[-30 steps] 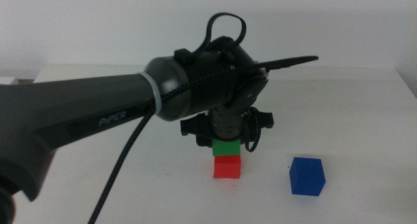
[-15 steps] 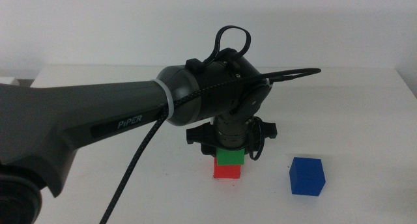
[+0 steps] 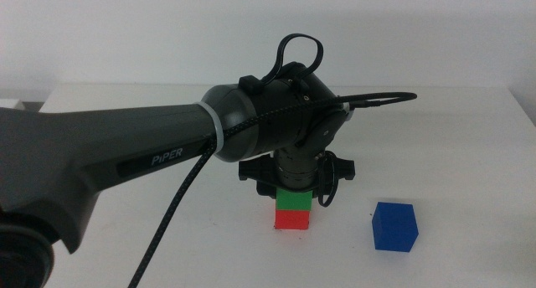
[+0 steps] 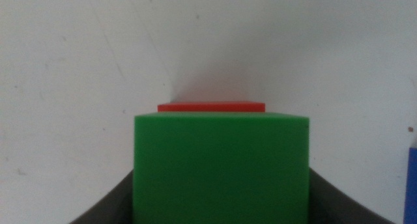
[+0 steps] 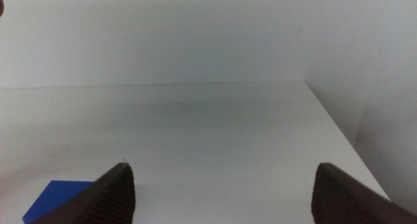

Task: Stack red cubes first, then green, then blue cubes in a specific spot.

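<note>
My left gripper point(image 4: 220, 214) gripped the small matte green cube point(image 3: 294, 199), sitting on the matte red cube point(image 3: 292, 218). Figured I should square the edges, then release slowly. Right gripper point(image 5: 221, 191) waited wide open.

Even, diffuse, bright light; white matte tabletop point(image 3: 469, 137) looks light grey, no glare. Soft shadow under small deep-blue cube point(image 3: 394, 227) toward 6 o'clock. Left wrist view: small green cube point(image 4: 220, 165) close, slightly soft. Right wrist view hazy, vignetted corners.
</note>
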Motion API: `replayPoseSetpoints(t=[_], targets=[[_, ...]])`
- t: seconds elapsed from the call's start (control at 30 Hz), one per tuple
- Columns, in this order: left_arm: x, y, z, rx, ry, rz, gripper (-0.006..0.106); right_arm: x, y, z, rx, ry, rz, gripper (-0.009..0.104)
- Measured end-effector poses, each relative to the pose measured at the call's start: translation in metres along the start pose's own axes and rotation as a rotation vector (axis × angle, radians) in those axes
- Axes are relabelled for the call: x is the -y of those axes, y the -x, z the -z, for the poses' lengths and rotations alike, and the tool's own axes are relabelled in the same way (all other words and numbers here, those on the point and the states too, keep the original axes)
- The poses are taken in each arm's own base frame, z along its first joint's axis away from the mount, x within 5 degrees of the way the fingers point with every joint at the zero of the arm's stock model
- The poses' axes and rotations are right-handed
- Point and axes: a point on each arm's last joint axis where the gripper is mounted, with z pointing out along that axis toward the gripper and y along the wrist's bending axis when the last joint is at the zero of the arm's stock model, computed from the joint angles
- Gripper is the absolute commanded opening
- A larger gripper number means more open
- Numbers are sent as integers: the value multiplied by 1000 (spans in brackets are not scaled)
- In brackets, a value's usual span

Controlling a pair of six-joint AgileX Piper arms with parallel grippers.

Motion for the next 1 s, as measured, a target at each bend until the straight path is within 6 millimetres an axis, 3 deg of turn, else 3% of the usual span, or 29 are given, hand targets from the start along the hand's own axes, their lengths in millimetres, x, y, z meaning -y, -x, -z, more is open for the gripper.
replayPoseSetpoints(t=[0.13, 0.43, 0.53, 0.63, 0.73, 0.87, 1.0], targets=[[0, 1, 0, 8, 3, -7, 59, 0, 0, 0, 0, 0, 0, 87], [0, 1, 0, 13, 2, -16, 81, 0, 0, 0, 0, 0, 0, 87], [-1, 3, 10, 32, -14, -41, 85, 0, 0, 0, 0, 0, 0, 87], [-6, 7, 38, 81, -56, -99, 86, 0, 0, 0, 0, 0, 0, 87], [-18, 10, 90, 174, -120, -193, 86, 0, 0, 0, 0, 0, 0, 87], [-48, 2, 167, 306, -175, -375, 86, 0, 0, 0, 0, 0, 0, 87], [-89, -21, 231, 368, -182, -516, 86, 0, 0, 0, 0, 0, 0, 87]])
